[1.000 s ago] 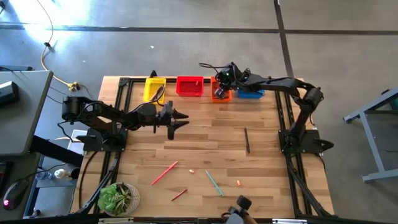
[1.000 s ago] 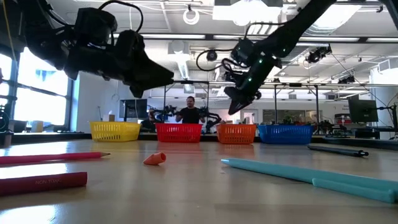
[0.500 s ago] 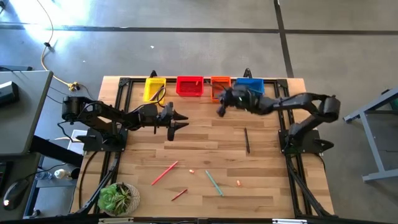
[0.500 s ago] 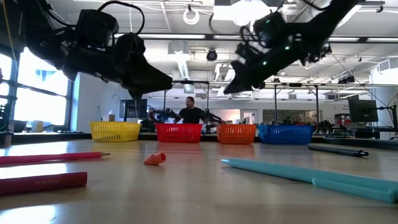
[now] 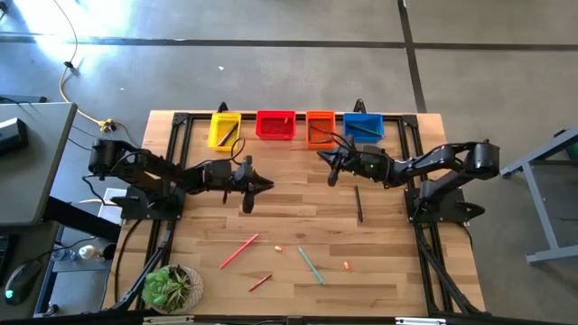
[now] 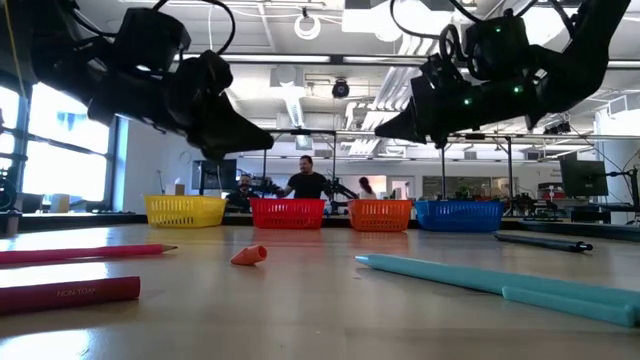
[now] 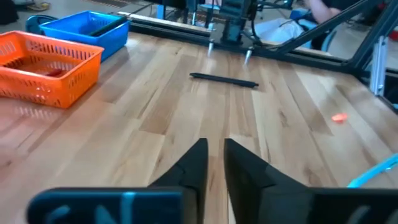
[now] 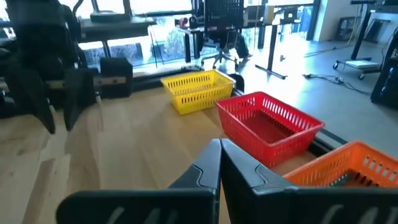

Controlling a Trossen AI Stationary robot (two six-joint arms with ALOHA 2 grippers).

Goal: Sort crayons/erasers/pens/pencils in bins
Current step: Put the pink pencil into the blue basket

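Four bins stand in a row at the table's far edge: yellow, red, orange, blue. A black pen, a red pencil, a red crayon, a teal stick and two erasers lie flat on the wood. My left gripper hovers left of centre, open by a narrow gap and empty. My right gripper hovers on the near side of the orange bin, shut and empty.
A potted plant stands at the near left corner. Black frame rails run along the table's left, right and far sides. The middle of the table between the two grippers is bare wood. People show in the room behind the bins in the low view.
My right gripper has come away from above the orange bin, toward the table's near edge and up, and now hangs over the bare wood. My left gripper has shifted a little toward the near edge and down.
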